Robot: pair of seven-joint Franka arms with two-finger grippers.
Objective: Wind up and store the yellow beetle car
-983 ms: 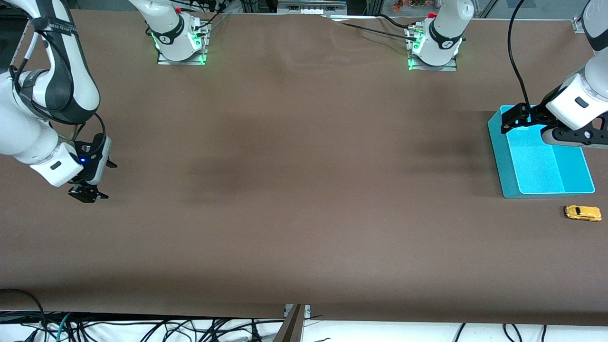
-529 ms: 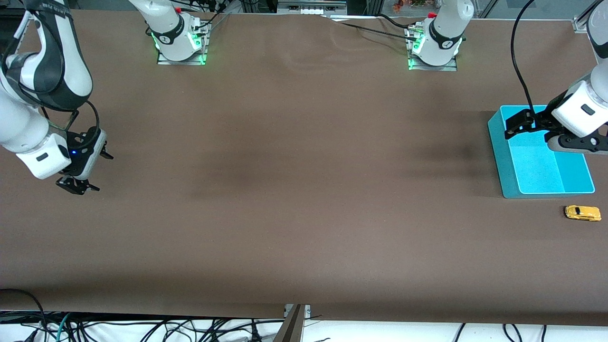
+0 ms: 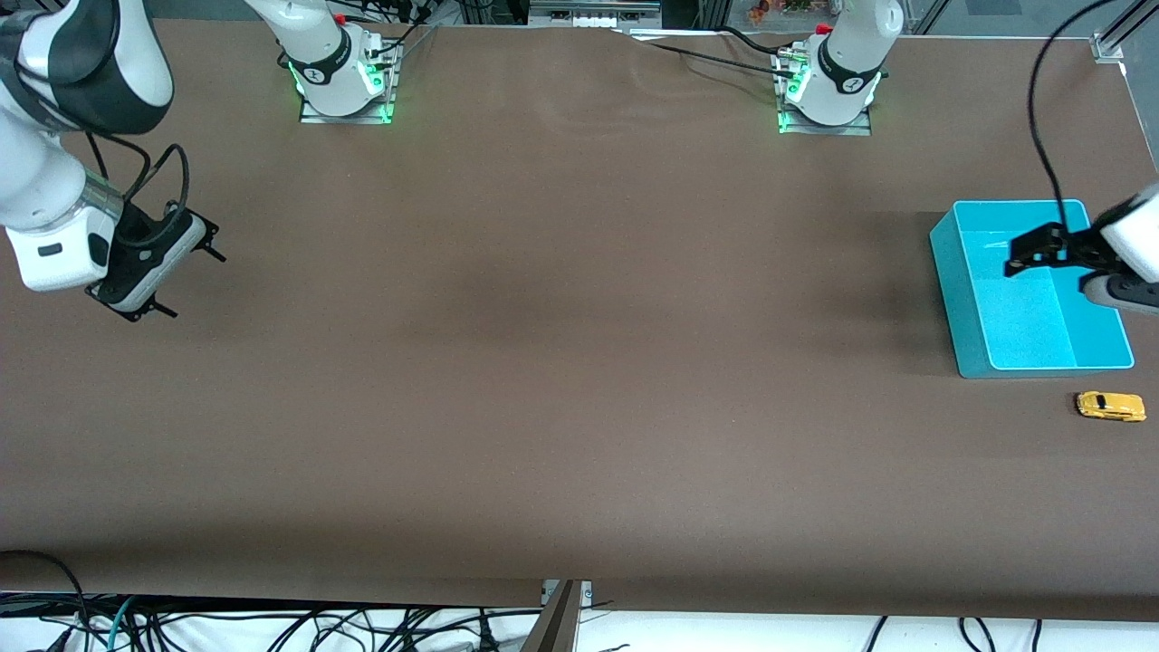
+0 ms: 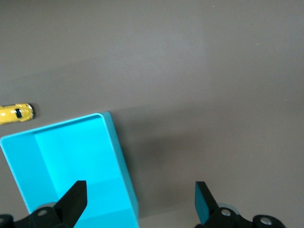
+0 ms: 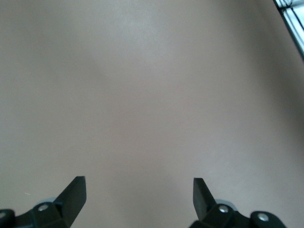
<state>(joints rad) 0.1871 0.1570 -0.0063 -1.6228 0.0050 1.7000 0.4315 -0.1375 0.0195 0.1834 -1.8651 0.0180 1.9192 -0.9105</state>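
We see the tiny yellow beetle car (image 3: 1110, 406) on the brown tablecloth (image 3: 561, 362), nearer the camera than the teal plastic bin (image 3: 973, 358), left gripper (image 3: 1032, 255) spread empty over it, right gripper (image 5: 138, 194) likewise spread wide over bare cloth.

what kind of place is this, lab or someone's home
Most likely a robotics lab: two bolted-down arm bases, a brown-covered table, loose cables along its edge, and just a teal bin and yellow beetle car as props.

Left gripper (image 3: 1023, 257) hangs in the air, fingers (image 4: 71, 202) spread wide — right gripper (image 3: 136, 303) likewise, fingers (image 5: 73, 192) apart.
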